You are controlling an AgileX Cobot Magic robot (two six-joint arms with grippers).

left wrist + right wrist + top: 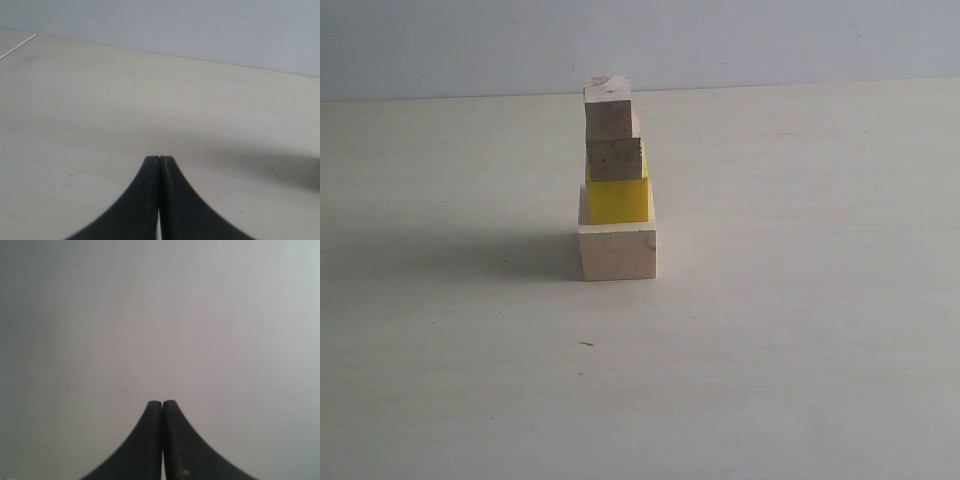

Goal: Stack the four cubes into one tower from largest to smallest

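The left gripper (159, 159) is hanging over a bare stretch of the table (100, 100) with its jaws pressed together and nothing between them. No cube is showing in its wrist view, so it is not engaging the work.

Near the middle of the table, the tower (616, 180) is standing as one column. The largest pale cube (617, 252) is resting on the table as the base, since its broad top is giving the most support. The yellow cube (619, 200) is sitting on it, the speckled cube (616, 160) on that, and the top cube (608, 108) is crowning the stack, offset slightly to the left. All four are touching in sequence, so the task is judged complete or nearly so.

The right gripper (162, 402) is also holding its jaws together and empty, and it is facing a plain grey surface. Neither arm is appearing in the exterior view, so nothing is crowding the column.
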